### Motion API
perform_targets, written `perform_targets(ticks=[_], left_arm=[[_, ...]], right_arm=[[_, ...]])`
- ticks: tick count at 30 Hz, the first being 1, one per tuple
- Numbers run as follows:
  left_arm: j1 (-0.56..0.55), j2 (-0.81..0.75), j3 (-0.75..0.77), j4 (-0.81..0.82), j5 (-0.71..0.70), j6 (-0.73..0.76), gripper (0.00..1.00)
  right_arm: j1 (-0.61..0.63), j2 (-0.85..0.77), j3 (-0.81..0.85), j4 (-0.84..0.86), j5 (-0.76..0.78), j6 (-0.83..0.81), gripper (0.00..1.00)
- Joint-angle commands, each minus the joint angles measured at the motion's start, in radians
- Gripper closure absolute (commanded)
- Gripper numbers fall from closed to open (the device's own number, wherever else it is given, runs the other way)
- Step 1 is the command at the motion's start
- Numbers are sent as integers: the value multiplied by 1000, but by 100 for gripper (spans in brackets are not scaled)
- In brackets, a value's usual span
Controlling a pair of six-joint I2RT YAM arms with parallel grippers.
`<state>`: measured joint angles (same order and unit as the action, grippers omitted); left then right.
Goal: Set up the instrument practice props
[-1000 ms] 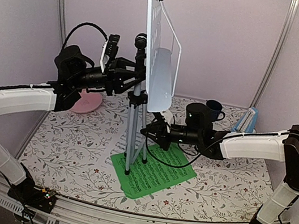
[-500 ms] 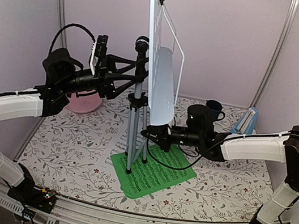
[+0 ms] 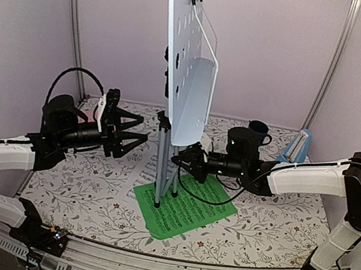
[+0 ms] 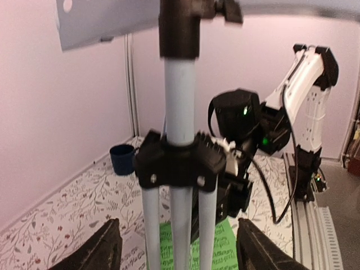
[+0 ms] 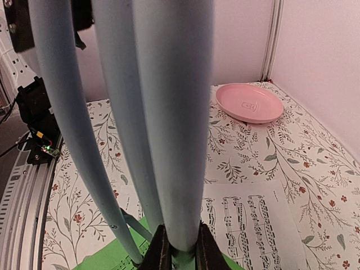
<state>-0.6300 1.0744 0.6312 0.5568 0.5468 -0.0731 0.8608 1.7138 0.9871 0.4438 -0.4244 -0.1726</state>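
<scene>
A pale grey perforated music stand (image 3: 189, 74) stands upright, silver tripod (image 3: 160, 173) on a green sheet-music page (image 3: 199, 207). The right gripper (image 3: 179, 160), jaws clenched, grasps a tripod leg; left gripper (image 3: 144, 130), jaws released, sits just left of the pole.

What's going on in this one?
The music stand stands upright on its tripod, visible feet on the green sheet-music page. The right gripper has its jaws shut on a tripod leg low down; the left gripper is open, just short of the pole, holding nothing. The metronome sits at the back right.
</scene>
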Motion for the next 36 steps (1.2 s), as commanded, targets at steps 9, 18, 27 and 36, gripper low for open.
perform_targets(ticks=[9, 18, 27, 36], left_arm=[[-6, 244, -10, -15, 19, 188, 49], [-18, 363, 36, 51, -11, 219, 58], [-51, 441, 84, 57, -63, 238, 66], [-64, 458, 85, 91, -95, 217, 88]], right_arm=[[-8, -10, -34, -27, -7, 0, 100], [-8, -7, -23, -30, -11, -9, 100], [-8, 7, -14, -39, -19, -21, 100], [-8, -2, -11, -53, -14, -27, 100]])
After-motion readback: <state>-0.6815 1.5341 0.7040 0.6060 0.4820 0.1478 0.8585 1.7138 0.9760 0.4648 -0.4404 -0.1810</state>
